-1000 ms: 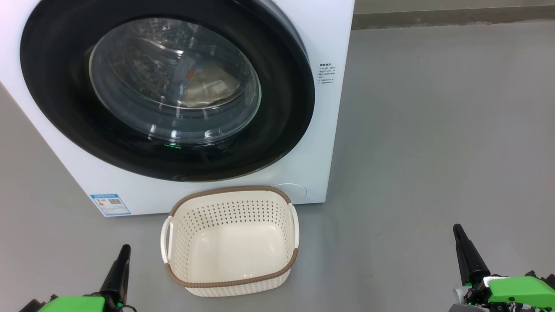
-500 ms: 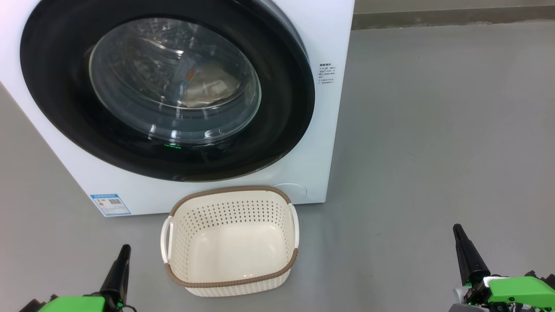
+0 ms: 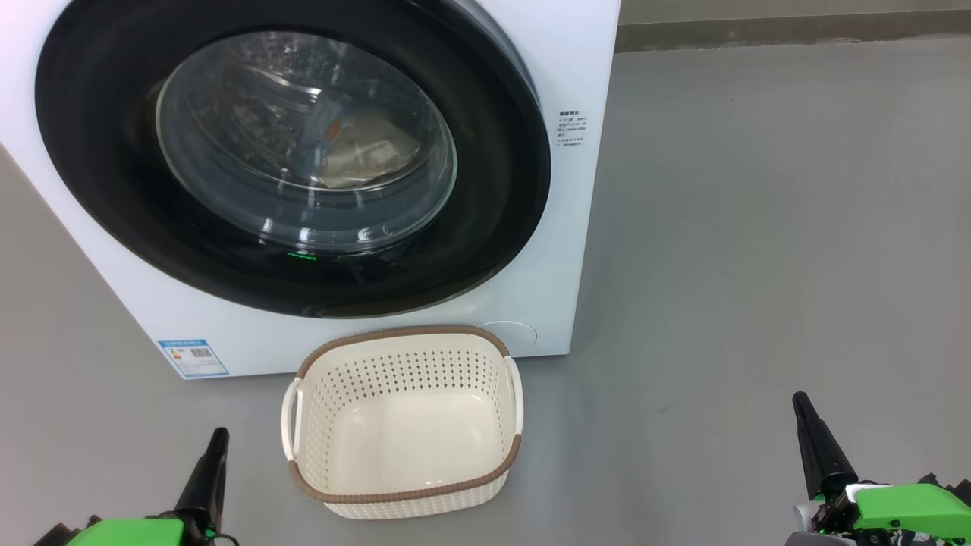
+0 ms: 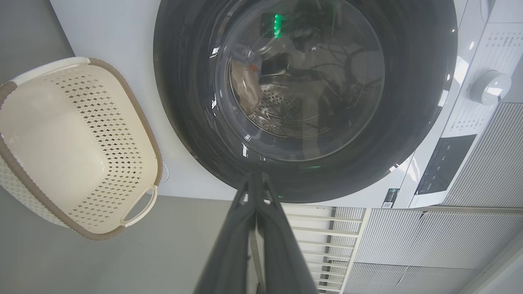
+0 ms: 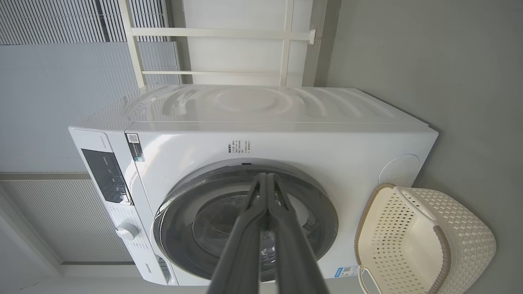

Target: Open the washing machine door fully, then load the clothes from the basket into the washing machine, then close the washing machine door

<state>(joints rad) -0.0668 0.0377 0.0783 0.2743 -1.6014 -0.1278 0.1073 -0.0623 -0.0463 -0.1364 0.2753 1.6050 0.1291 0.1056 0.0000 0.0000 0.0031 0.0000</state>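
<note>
While door [image 3: 501,189] sits shut on washing machine [image 3: 554,265], top cut off, clothes [image 3: 364,155] dim behind glass [image 3: 243,121]; basket [image 3: 402,371] on floor [image 3: 758,227] before it; left gripper [image 3: 218,436], right gripper [image 3: 798,400] fingers together, holding nothing

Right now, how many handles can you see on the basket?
2. Left handle and right handle, one on each side of the basket as the head view shows it. Neither is hidden.
</note>
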